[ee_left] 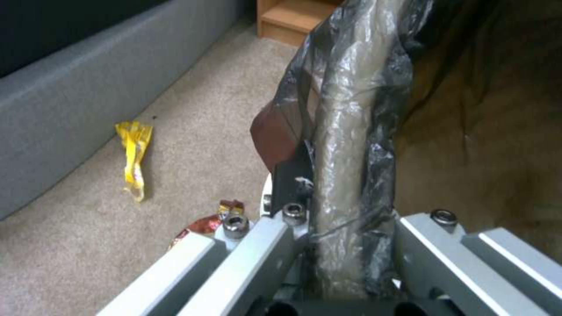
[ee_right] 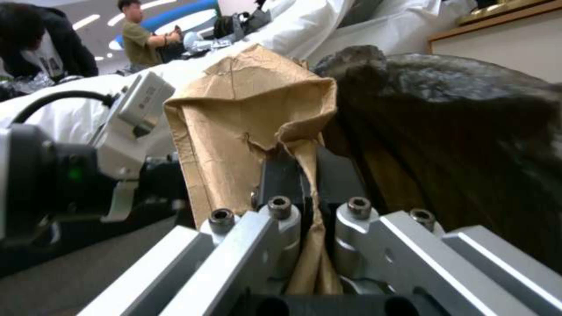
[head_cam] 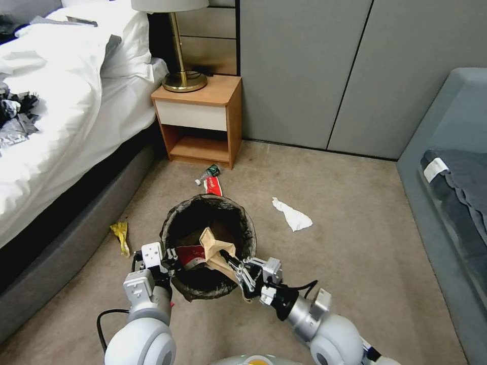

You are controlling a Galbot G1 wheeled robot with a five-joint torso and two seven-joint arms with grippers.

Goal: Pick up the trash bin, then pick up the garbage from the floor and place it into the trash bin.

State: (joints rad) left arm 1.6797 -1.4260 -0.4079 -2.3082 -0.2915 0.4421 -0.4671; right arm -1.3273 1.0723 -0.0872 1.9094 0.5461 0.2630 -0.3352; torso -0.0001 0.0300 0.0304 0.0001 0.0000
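The left gripper (head_cam: 170, 256) is clamped on the trash bin (head_cam: 209, 247) rim at its 8 o'clock. The right gripper (head_cam: 229, 262), at the bin's 5 o'clock, pinches a brown paper bag scrap (head_cam: 217, 248) over the opening.

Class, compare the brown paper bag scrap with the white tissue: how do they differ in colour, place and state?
The brown paper bag scrap is tan and creased; the white tissue is white and twisted.
The scrap stands over the trash bin, pinched by the right gripper; the tissue lies untouched on the carpet, right of the bin.
The left gripper clamps the bin's rim beside the scrap, away from the tissue.
Both are crumpled paper litter.
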